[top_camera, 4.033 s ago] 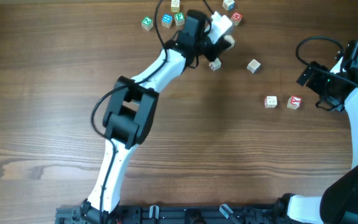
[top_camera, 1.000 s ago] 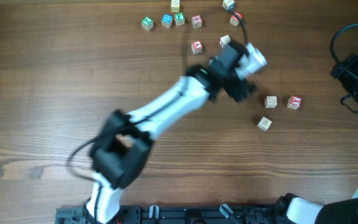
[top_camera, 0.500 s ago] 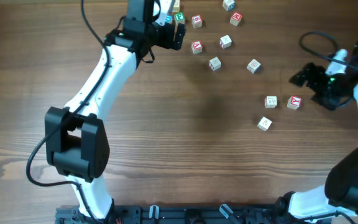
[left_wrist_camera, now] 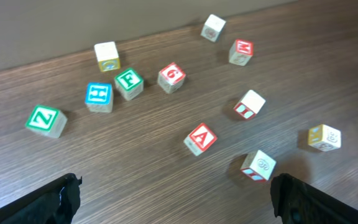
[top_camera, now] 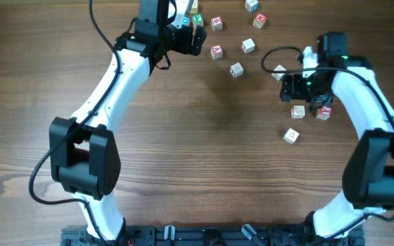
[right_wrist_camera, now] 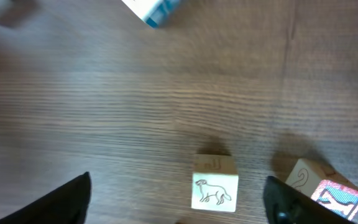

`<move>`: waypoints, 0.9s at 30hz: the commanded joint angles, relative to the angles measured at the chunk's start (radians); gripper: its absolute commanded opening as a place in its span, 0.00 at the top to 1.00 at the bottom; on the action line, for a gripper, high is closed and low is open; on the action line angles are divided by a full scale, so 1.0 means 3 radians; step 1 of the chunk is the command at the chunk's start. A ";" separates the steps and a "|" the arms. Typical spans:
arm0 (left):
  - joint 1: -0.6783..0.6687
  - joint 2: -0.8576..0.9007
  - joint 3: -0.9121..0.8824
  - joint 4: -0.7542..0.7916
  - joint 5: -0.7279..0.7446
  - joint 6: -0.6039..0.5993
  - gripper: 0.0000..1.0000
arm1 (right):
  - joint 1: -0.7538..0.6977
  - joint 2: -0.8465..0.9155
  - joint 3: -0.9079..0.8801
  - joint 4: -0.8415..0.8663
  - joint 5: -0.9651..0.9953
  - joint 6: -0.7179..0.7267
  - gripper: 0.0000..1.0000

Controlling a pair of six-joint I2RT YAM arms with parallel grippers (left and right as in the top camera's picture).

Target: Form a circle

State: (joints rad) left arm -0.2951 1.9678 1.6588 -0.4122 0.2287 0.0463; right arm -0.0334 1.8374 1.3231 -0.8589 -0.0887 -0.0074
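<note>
The cubes for the circle lie scattered in a loose arc, not a closed ring. At the far side are a green Z cube (left_wrist_camera: 45,120), a blue cube (left_wrist_camera: 98,96), a green F cube (left_wrist_camera: 129,83) and a red A cube (top_camera: 216,51). My left gripper (top_camera: 197,41) hovers open beside them, its fingers (left_wrist_camera: 58,200) wide apart over bare wood. At the right my right gripper (top_camera: 301,96) hangs open above a dog-picture cube (right_wrist_camera: 214,183), which lies ahead between the jaws and untouched. A red-faced cube (top_camera: 323,113) sits next to that cube.
More cubes lie along the far edge (top_camera: 252,5), in the middle (top_camera: 236,69) and below the right pair (top_camera: 291,135). A black cable (top_camera: 272,53) loops over the table by the right arm. The wooden tabletop (top_camera: 204,157) runs toward the near edge.
My right arm has swung in from the table's right edge to the pair of cubes. The left arm, mid-table a second ago, has stayed at the far cubes for the last half second.
</note>
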 commanded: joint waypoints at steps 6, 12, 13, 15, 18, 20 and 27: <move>0.0189 0.0029 -0.0017 -0.0104 -0.0080 -0.0010 0.00 | 0.0027 0.0120 0.0033 -0.0207 0.0388 0.0430 0.19; 0.0200 0.0029 -0.0017 -0.0100 -0.0081 -0.0009 0.00 | 0.0027 0.0132 -0.0211 -0.0042 0.0295 0.0468 0.19; 0.0200 0.0029 -0.0017 -0.0100 -0.0081 -0.0009 0.00 | 0.0027 0.0132 -0.0273 0.0009 0.0295 0.0464 0.19; 0.0200 0.0029 -0.0017 -0.0100 -0.0081 -0.0009 0.00 | 0.0027 0.0132 -0.0390 0.0139 0.0295 0.0463 0.19; 0.0200 0.0029 -0.0017 -0.0100 -0.0081 -0.0009 0.00 | 0.0027 0.0132 -0.0443 0.0238 0.0292 0.0476 0.21; 0.0200 0.0029 -0.0017 -0.0102 -0.0081 -0.0009 0.00 | 0.0027 0.0132 -0.0445 0.0231 0.0294 0.0516 0.28; 0.0200 0.0029 -0.0017 -0.0102 -0.0081 -0.0009 0.00 | 0.0027 0.0132 -0.0448 0.0188 0.0299 0.0828 0.44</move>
State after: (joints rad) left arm -0.2394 1.9678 1.6588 -0.4423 0.2070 0.0463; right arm -0.0269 1.8591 1.1942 -0.7994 0.0006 0.1757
